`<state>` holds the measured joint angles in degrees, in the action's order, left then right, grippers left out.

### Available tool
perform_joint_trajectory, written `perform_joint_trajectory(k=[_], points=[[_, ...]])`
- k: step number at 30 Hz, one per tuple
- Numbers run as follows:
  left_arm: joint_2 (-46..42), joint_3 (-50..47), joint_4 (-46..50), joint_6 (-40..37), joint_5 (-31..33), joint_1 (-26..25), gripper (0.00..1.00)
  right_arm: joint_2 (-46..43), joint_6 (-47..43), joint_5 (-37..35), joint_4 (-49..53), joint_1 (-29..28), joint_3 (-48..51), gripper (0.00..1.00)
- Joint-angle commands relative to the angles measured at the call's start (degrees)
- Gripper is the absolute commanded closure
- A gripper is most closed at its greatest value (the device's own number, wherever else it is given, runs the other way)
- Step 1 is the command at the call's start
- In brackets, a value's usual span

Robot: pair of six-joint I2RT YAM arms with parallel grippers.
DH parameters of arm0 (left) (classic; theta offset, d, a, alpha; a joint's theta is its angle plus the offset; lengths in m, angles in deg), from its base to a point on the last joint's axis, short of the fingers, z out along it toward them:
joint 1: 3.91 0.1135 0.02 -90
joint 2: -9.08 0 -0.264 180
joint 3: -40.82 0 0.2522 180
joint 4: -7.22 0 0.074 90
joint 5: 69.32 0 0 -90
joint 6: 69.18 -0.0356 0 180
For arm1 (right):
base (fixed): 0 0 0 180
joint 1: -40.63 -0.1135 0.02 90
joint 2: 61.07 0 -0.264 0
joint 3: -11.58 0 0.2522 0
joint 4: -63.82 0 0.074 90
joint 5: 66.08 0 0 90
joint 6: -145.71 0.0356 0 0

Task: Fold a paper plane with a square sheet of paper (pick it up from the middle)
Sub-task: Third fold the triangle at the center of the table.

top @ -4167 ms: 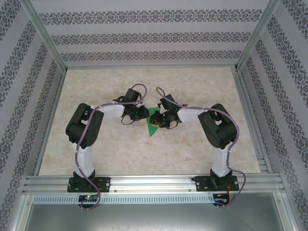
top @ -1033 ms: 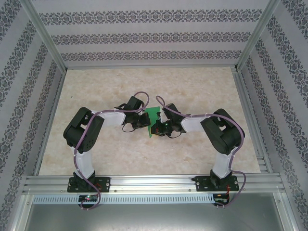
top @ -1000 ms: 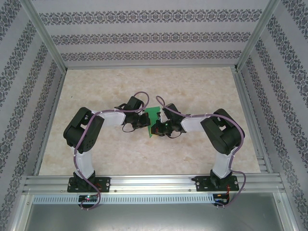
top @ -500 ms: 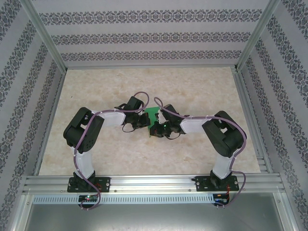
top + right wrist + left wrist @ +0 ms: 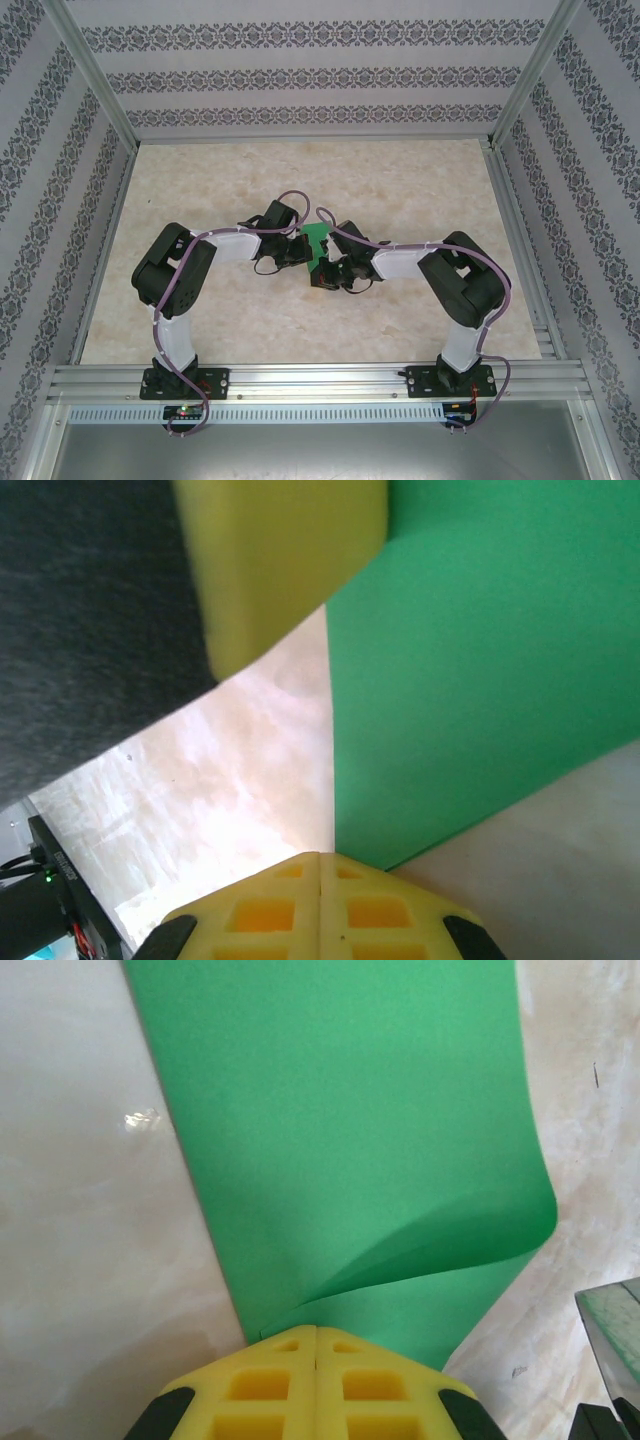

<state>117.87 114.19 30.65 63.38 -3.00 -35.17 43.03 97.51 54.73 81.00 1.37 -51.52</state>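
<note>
The green sheet of paper (image 5: 318, 240) rests on the table between my two grippers at mid-table. My left gripper (image 5: 316, 1330) is shut on one edge of it. There the paper (image 5: 340, 1140) shows two layers, the upper one curling up to the right. My right gripper (image 5: 320, 856) is shut on another corner of the same paper (image 5: 480, 660). From above, the left gripper (image 5: 299, 252) and the right gripper (image 5: 326, 268) nearly meet. The left gripper's yellow finger (image 5: 280, 560) looms close in the right wrist view.
The beige marble-patterned tabletop (image 5: 300, 170) lies under the paper. Aluminium frame rails (image 5: 310, 380) run along the near edge and patterned walls close in the sides and back. Part of the right gripper's body (image 5: 610, 1360) pokes into the left wrist view's lower right corner.
The right arm has brought its gripper closer to the near edge. The paper between them looks narrower and more bent from above. Both grips have held.
</note>
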Motion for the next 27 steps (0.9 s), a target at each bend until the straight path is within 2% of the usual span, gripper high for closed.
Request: perform_joint_trajectory(k=[1, 6, 10, 19, 27], points=[[0.3, -1.7, 2.6, 0.0, 1.4, -0.5, 0.98, 0.7, -1.3, -2.1, 2.2, -0.2, 0.1, 0.95], [0.2, -1.5, 2.8, 0.0, 1.4, -0.5, 0.97, -4.0, -0.1, -0.8, -2.8, -0.1, 1.4, 0.95], [-0.2, -1.4, 3.0, -0.1, 1.1, -0.5, 0.97, -7.0, 0.2, -3.6, -3.6, 0.8, 1.1, 0.95], [0.2, -1.3, 2.9, -0.4, 0.9, -0.6, 0.98, -0.2, -0.1, -3.6, -1.2, 2.2, -2.4, 0.95], [0.3, -1.0, 3.1, -0.5, 1.1, -0.6, 0.98, 2.4, -1.0, -3.8, 1.8, 2.2, -1.2, 0.95]])
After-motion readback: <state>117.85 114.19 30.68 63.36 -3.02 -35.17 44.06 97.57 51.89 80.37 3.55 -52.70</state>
